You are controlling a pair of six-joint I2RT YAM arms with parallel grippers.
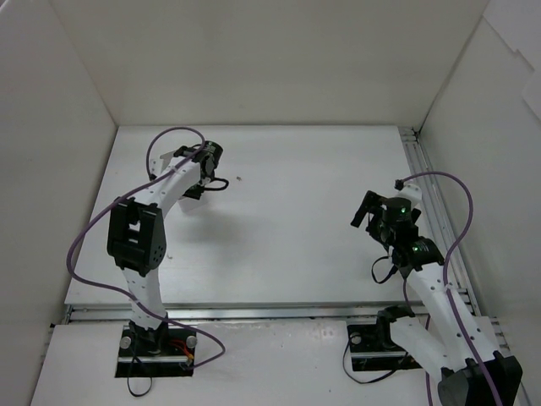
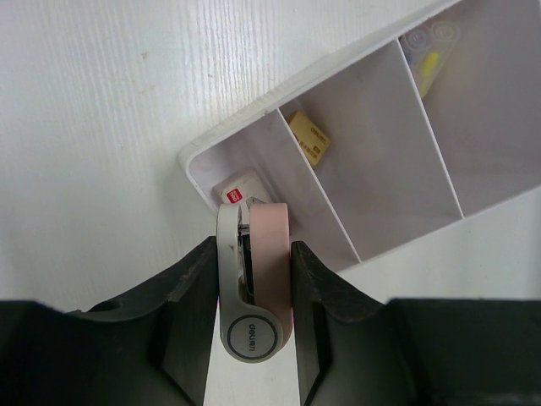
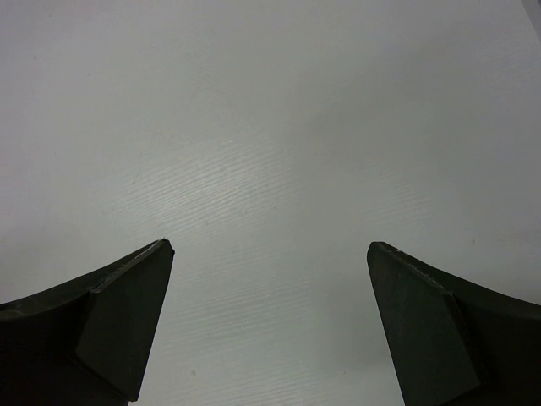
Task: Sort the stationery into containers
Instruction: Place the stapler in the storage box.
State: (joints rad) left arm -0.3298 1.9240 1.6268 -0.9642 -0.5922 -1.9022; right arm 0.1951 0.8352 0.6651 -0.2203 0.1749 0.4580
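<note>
My left gripper is shut on a stubby pink and white block marked "deli", held just over the end compartment of the white container. That compartment holds a white eraser with a red label. A yellow eraser lies in the middle compartment, and yellow and blue sticks lie in the far one. In the top view the left gripper is at the back left and its arm hides the container. My right gripper hangs open over bare table, with nothing between its fingers.
White walls enclose the table on three sides. A metal rail runs along the right edge. A tiny speck of debris lies right of the left gripper.
</note>
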